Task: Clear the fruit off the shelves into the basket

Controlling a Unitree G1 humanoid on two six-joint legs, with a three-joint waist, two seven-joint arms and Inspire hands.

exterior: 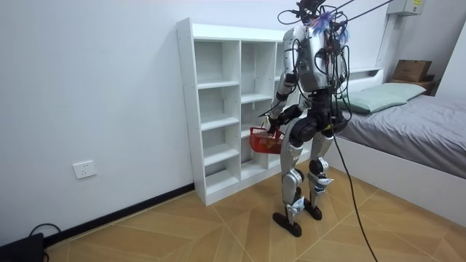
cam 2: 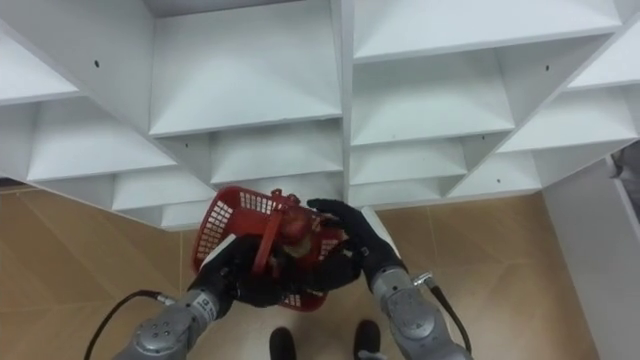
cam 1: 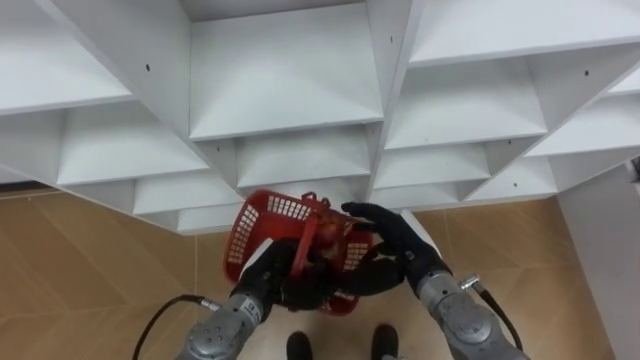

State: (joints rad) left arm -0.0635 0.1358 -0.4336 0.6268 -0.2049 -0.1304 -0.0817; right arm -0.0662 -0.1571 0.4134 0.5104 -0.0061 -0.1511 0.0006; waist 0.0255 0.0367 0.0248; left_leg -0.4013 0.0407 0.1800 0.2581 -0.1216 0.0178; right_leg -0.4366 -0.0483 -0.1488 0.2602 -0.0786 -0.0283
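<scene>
- A red plastic basket (cam 1: 262, 225) with latticed walls and a red hoop handle (cam 1: 308, 235) is held low in front of the robot, above the wooden floor (cam 1: 90, 270) and just before the lowest shelves.
- A rounded, reddish-brown fruit (cam 1: 331, 238) is seen inside the basket, under the handle; its kind cannot be told.
- The left hand (cam 1: 268, 280) is closed on the basket's hoop handle, and the basket is carried by it.
- The right hand (cam 1: 390, 240) is laid over the basket's right side, just beside the fruit; whether anything is gripped by it cannot be told.
- The white closet (exterior: 218, 109), an open shelf unit set against the wall, is faced by the robot at close range.
- In the room view the basket is held at hip height, and a bed (exterior: 415, 124) is seen behind the robot.
</scene>
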